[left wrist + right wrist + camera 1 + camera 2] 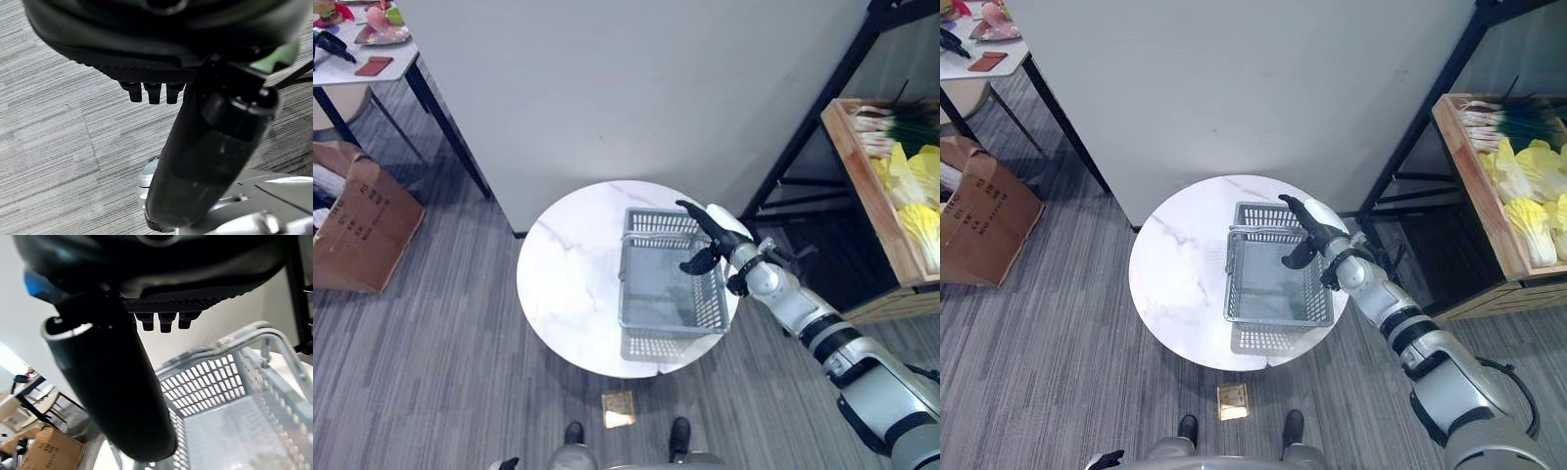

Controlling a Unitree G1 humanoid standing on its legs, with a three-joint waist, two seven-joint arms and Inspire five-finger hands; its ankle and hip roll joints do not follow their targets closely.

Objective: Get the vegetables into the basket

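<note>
Vegetables (1520, 188), yellow leafy ones and green onions, lie in a wooden crate (1472, 184) on the shelf at the right. On the round worktop (570, 284) stands the grey basket (658, 292). Right hand (713, 231) hovers over its far right corner, fingers spread. Left hand (154, 81) hangs above the floor, fingers relaxed.

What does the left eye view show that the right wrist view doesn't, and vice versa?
Left eye view alone: the wooden crate of green onions and yellow cabbages on the rack at the robot's right, and the whole round marble table. Right wrist view alone: a close look through the basket's mesh end wall and raised handles. Both: the empty grey basket, the open right hand above it, and the cardboard box.
</note>
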